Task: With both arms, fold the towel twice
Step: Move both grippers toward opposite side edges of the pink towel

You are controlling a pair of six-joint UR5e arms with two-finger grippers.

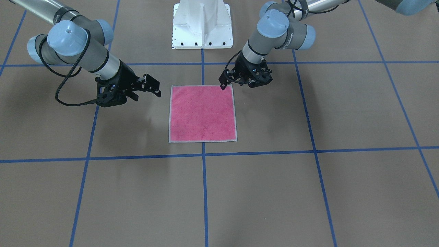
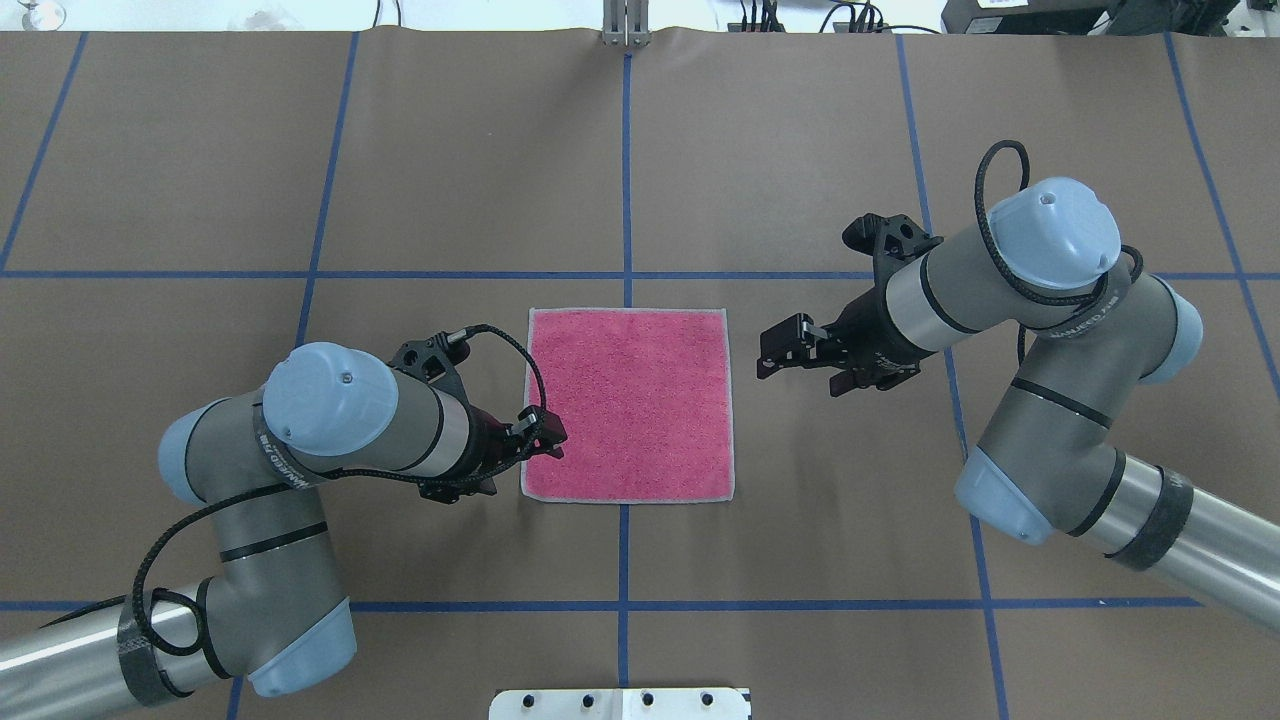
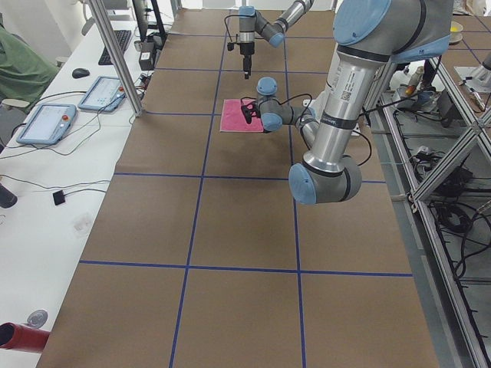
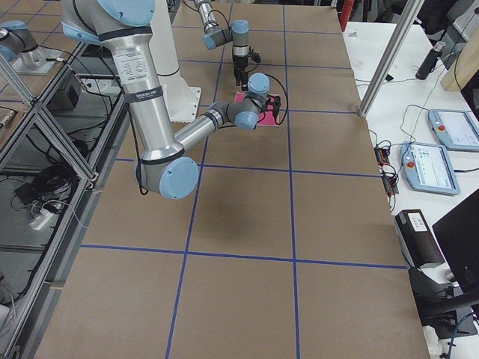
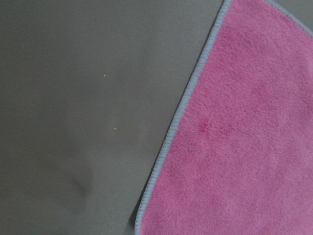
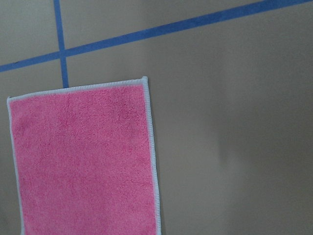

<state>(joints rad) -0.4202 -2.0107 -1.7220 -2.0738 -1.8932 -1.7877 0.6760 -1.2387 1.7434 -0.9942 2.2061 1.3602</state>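
The towel [image 1: 203,114] lies flat, pink face up, on the brown table [image 1: 343,192]. From the front we see it between the two tools. The left gripper [image 1: 245,83] hangs with its jaws spread, one fingertip over the towel's corner. It does not touch the cloth. The right gripper [image 1: 146,94], jaws also spread and holding nothing, has the towel off its fingertips across a strip of bare table. All four pale borders lie straight, and a blue tape line [image 1: 204,192] runs under the cloth.

From overhead we find the cloth directly ahead of both tools, with bare table on every side of it and behind each tool. The dark bands on the arms carry print too small for us to read.

In the two side views the tools are too small for us to judge their jaws. The towel sits just beside the nearer tool in each.

Through the left wrist camera the stitched border runs slantwise, pink on one side and bare table on the other. Through the right wrist camera we see a towel corner, crossing tape lines beyond it and wide bare table alongside.
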